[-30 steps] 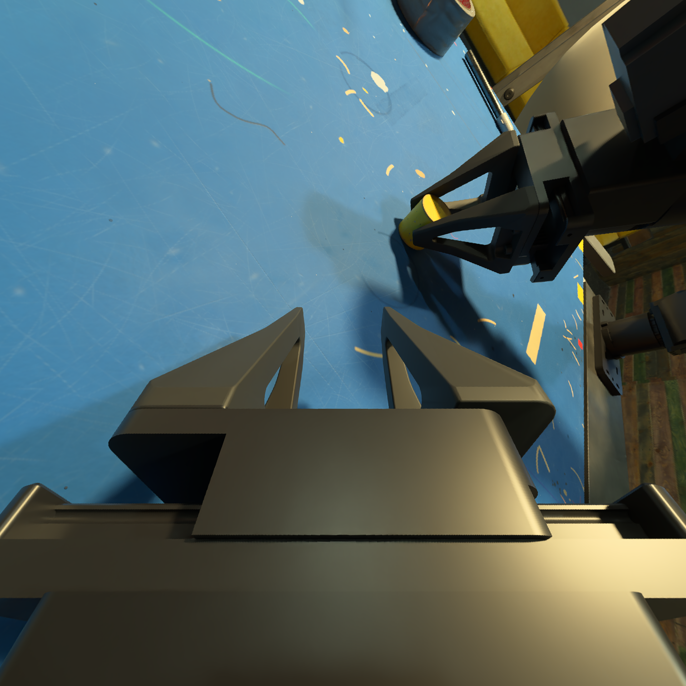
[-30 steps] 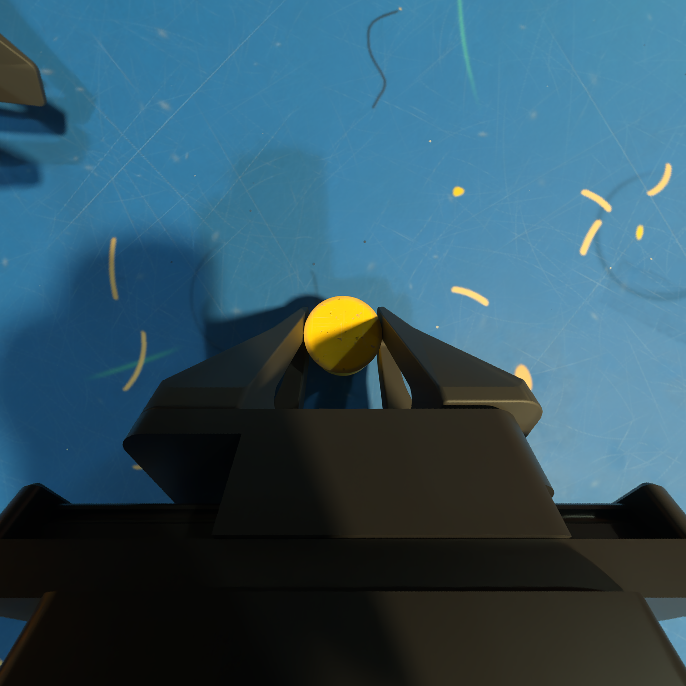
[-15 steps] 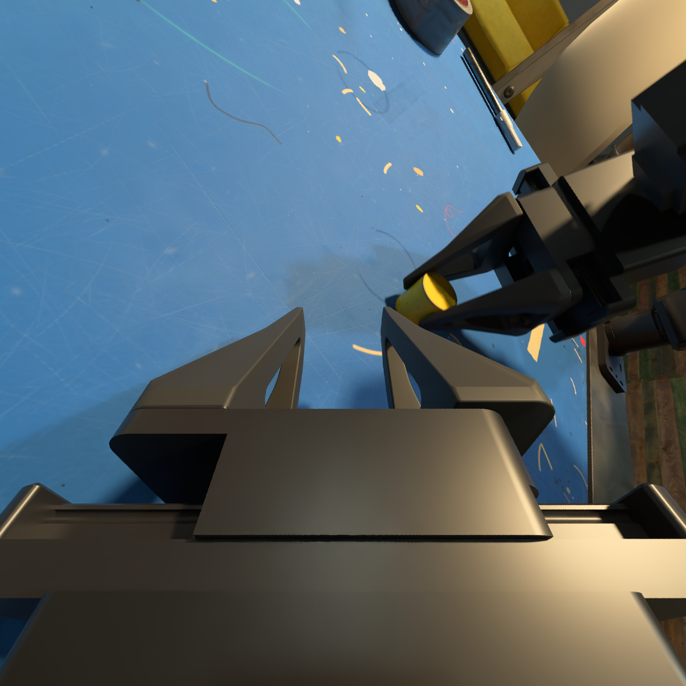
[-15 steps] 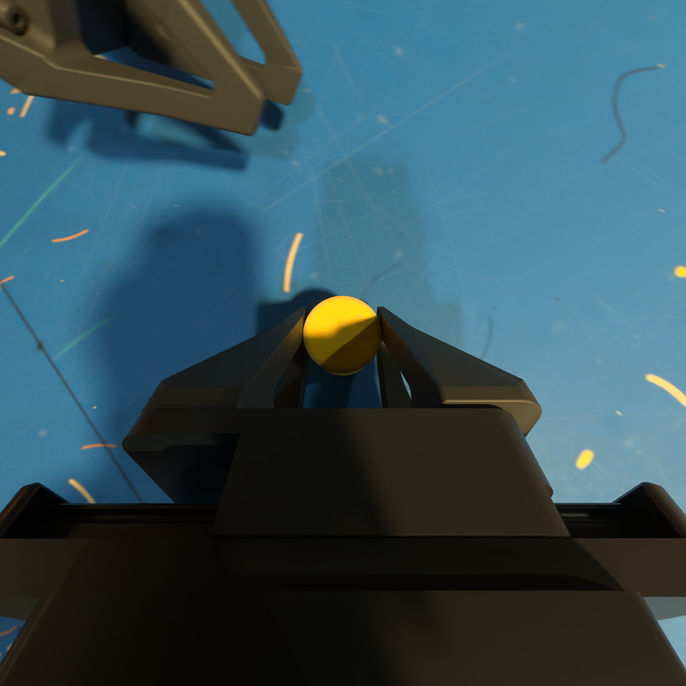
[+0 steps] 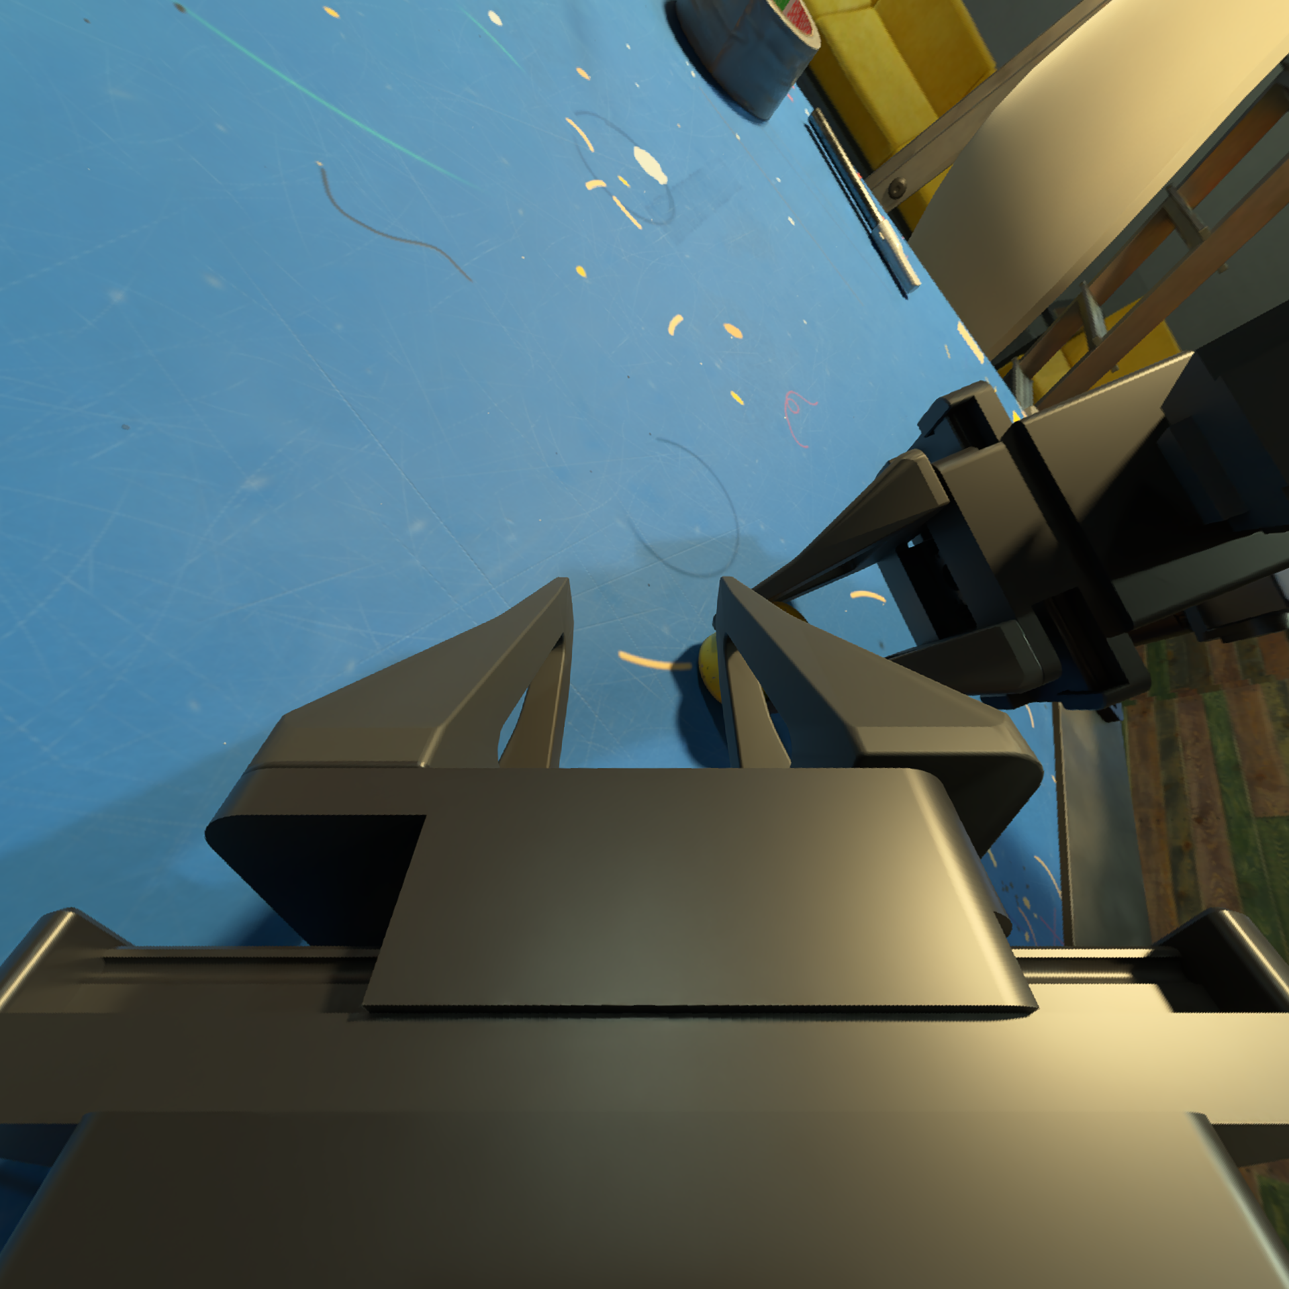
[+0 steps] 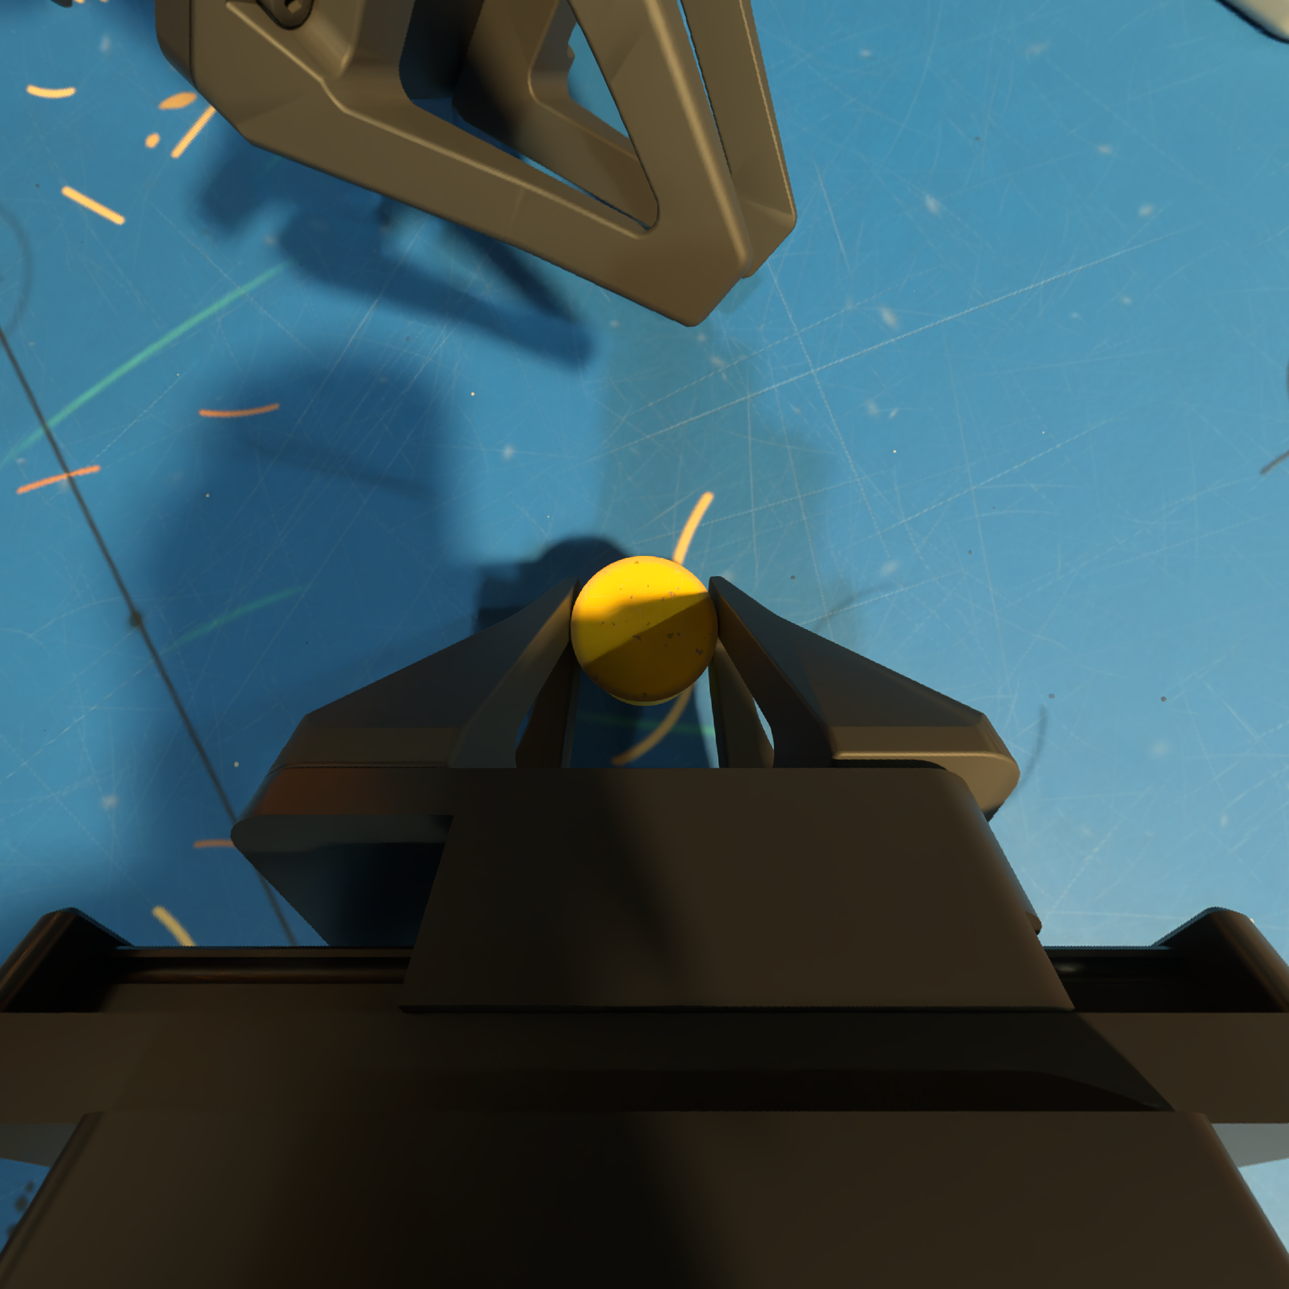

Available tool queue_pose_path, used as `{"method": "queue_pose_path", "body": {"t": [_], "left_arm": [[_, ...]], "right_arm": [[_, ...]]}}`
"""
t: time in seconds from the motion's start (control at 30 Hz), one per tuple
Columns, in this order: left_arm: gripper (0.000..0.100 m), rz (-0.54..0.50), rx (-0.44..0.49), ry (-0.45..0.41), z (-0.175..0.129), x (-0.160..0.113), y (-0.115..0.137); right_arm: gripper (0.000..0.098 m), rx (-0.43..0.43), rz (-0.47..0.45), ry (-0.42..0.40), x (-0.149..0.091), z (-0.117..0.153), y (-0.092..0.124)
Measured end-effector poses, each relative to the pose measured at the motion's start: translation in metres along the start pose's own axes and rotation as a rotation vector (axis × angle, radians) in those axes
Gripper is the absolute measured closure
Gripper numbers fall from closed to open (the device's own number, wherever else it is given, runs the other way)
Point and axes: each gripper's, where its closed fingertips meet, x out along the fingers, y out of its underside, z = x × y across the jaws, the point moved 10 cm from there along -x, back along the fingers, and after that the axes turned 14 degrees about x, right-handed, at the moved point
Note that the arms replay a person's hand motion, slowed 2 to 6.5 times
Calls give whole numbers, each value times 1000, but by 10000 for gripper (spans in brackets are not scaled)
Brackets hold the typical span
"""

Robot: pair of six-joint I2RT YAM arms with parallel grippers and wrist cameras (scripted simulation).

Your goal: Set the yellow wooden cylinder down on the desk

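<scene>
The yellow wooden cylinder (image 6: 643, 628) is seen end-on in the right wrist view, clamped between the tips of my right gripper (image 6: 643, 583), which is shut on it. It hangs close over the blue desk (image 6: 976, 418); I cannot tell if it touches. In the left wrist view only a sliver of the cylinder (image 5: 707, 668) shows behind my left gripper's right finger (image 5: 788, 669). My left gripper (image 5: 645, 593) is open and empty. The right gripper's fingers (image 5: 858, 537) reach in from the right.
A roll of blue tape (image 5: 746, 56), a yellow box (image 5: 886, 91) and a thin metal rod (image 5: 865, 202) lie at the desk's far right. The desk edge (image 5: 1095, 823) and wooden floor lie right. A left gripper finger (image 6: 558, 181) hangs just beyond the cylinder.
My right gripper has carried the cylinder toward my left gripper, which now looms larger in the right wrist view. The cylinder has slid behind my left gripper's right finger. The left gripper stays open.
</scene>
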Motion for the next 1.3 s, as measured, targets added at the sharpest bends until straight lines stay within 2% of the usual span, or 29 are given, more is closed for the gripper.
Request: {"method": "queue_pose_path", "body": {"t": [0.3,0.47,0.77,0.87,1.13,1.3], "left_arm": [[642,-13,-42,22,0,-2,2],[619,-1,-99,74,0,0,5],[592,10,-197,173,-6,6,9],[595,23,-187,176,-9,9,10],[619,77,-90,106,-11,11,11],[627,78,-69,92,-12,11,10]], "right_arm": [[677,-43,-94,32,-7,-1,-1],[678,-65,-152,53,-13,-1,-4],[678,-76,-156,65,-16,-1,-3],[678,-81,-132,66,-15,0,-1],[677,-102,-76,61,-15,4,0],[678,-125,-56,59,-14,7,0]]}}
